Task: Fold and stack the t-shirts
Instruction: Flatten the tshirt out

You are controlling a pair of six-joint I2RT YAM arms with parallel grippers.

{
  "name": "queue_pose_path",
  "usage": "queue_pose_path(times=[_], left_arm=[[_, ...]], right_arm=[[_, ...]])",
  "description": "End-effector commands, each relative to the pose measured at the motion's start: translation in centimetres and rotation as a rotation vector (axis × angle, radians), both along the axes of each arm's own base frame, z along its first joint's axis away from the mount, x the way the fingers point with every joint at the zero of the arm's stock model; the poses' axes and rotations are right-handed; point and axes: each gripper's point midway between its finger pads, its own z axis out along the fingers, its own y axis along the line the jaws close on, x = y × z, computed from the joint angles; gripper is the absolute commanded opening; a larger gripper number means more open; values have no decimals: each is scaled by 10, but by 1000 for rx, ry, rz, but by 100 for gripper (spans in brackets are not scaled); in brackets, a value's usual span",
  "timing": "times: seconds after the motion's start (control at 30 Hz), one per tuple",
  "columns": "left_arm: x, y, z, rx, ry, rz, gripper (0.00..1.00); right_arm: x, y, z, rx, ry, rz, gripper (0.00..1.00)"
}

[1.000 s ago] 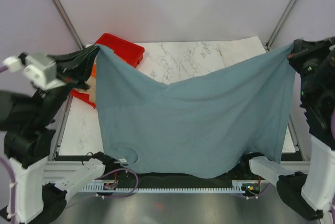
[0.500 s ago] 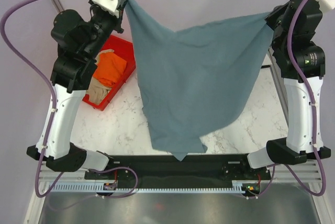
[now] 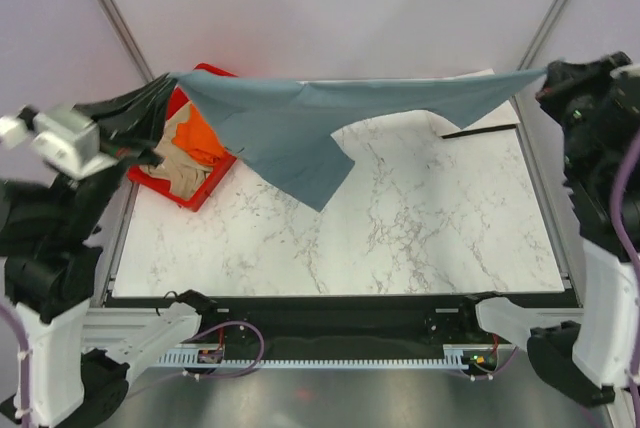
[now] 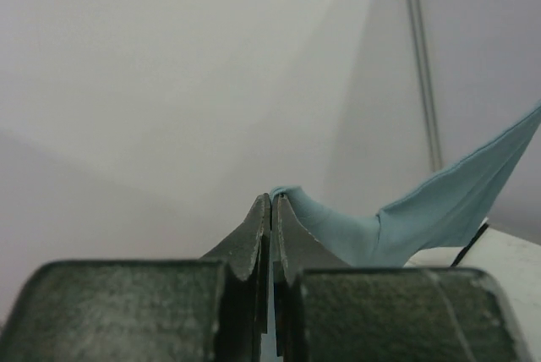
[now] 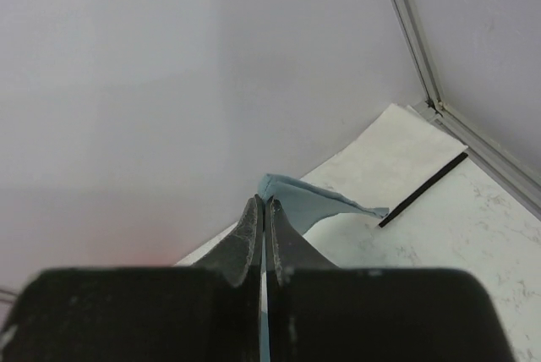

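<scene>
Slate t-shirt point(image 3: 290, 133) pinched between left end effector point(image 4: 271, 210), right end effector point(image 5: 265, 210); red tray point(image 3: 190, 198) partly hidden

Left arm point(image 3: 45, 243), right arm point(image 3: 600, 178): black round joints, white lower parts. White boxy block point(image 3: 65, 138) on left wrist. Purple cables point(image 3: 261, 345) by near bases. Tool fingers point(image 4: 252, 239) dark grey, thin at tips.

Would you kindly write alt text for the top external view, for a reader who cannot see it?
A slate blue-grey cotton t-shirt hangs stretched above the far side of a white marbled table, the left gripper and right gripper each shut on one end. Partly under it at left, a red plastic tray holds an orange shirt and a tan shirt.
</scene>
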Motion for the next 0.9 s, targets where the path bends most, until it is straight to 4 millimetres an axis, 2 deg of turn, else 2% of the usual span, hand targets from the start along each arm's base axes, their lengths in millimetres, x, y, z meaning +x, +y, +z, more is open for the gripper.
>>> queue_pose_path(times=[0.0, 0.03, 0.07, 0.1, 0.17, 0.23, 0.33, 0.4, 0.43, 0.47, 0.5, 0.53, 0.57, 0.6, 0.63, 0.67, 0.7, 0.73, 0.77, 0.8, 0.83, 0.87], left_arm=[[-81, 10, 26, -92, -137, -163, 2], [-97, 10, 28, -92, -156, -207, 2], [-113, 14, 32, -98, -183, -228, 2], [-132, 19, 35, -107, -213, -246, 2], [-155, 25, 42, -117, -256, -278, 2], [-175, 30, 44, -116, -298, -295, 2], [-184, 35, 50, -110, -333, -285, 2], [-176, 32, 52, -93, -334, -270, 2], [-171, 33, 53, -80, -347, -241, 2], [-152, 27, 52, -63, -324, -221, 2], [-141, 24, 51, -50, -317, -202, 2], [-126, 24, 52, -28, -320, -153, 2], [-92, 12, 47, -4, -269, -130, 2], [-71, 5, 44, 12, -240, -112, 2], [-16, -18, 33, 67, -181, -93, 2], [-16, -18, 33, 68, -180, -93, 2], [1, -24, 32, 89, -188, -72, 2], [20, -28, 28, 101, -172, -48, 2], [60, -42, 13, 131, -116, -23, 2], [81, -43, 7, 155, -110, 27, 2], [101, -46, 2, 173, -96, 49, 2], [119, -51, -7, 191, -73, 58, 2]], right_arm=[[-83, -9, 29, 39, -144, 28, 0], [-108, -12, 34, 48, -180, 38, 0], [-124, -10, 42, 58, -219, 65, 0], [-136, -9, 47, 65, -242, 81, 0], [-163, -9, 55, 73, -285, 110, 0], [-177, -5, 56, 93, -307, 146, 0], [-184, -2, 59, 119, -330, 164, 0], [-181, -6, 62, 121, -335, 144, 0], [-173, -7, 65, 106, -329, 130, 0], [-166, -8, 67, 97, -322, 117, 0], [-158, -9, 68, 86, -312, 101, 0], [-135, -10, 68, 59, -283, 74, 0], [-122, -12, 68, 48, -264, 54, 0], [-107, -13, 65, 35, -235, 35, 0], [-59, -16, 48, -1, -143, -28, 0], [-58, -16, 48, -1, -142, -29, 0], [-30, -13, 41, -12, -112, -40, 0], [-9, -13, 25, -25, -65, -59, 0], [7, -11, 15, -39, -39, -62, 0], [33, -6, 7, -46, -29, -61, 0], [53, -4, -18, -59, 30, -64, 0], [67, -2, -31, -65, 55, -66, 0]])
